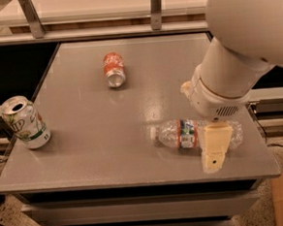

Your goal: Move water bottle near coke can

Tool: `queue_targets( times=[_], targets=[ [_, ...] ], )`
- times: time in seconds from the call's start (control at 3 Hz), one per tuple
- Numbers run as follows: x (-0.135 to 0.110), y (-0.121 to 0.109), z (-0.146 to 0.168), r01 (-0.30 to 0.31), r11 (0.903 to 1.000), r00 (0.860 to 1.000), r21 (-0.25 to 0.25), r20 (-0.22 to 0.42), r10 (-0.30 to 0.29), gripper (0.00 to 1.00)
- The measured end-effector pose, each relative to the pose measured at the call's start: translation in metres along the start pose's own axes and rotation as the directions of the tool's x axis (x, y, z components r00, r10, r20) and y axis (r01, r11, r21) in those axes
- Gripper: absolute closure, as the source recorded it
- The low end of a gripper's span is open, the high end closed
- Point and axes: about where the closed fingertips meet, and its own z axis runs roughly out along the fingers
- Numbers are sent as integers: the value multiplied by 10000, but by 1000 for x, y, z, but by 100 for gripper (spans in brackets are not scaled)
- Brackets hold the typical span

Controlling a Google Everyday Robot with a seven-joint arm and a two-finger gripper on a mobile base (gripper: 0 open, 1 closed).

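Over the base end of the water bottle (178, 134), lying sideways on the surface (96, 154): claw (213, 151), fully open. Centre on the ribbed body, squeeze gently, then carry toward the coke can (114, 69), well beyond the cap end.

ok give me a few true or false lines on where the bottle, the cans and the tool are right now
1. The water bottle lies on its side, cap pointing left. True.
2. The coke can stands upright. False: it lies on its side.
3. The tool is at the water bottle, near the front right of the table. True.
4. The water bottle touches the coke can. False: bare table lies between them.
5. The green-and-white can sits right beside the coke can. False: it is at the table's left edge, well apart from it.
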Motion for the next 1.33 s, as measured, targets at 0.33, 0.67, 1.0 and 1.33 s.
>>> queue_targets(
  times=[0.33,0.67,1.0,1.33],
  targets=[
    [-8,-4,17,229,9994,9996,-248,-169,-234,0],
    [-8,-9,30,282,9986,9991,-447,-298,-296,18],
    [-5,-13,40,300,9977,9986,-604,-425,-326,41],
    [-3,-20,43,291,9978,9985,-598,-444,-318,64]
  ],
)
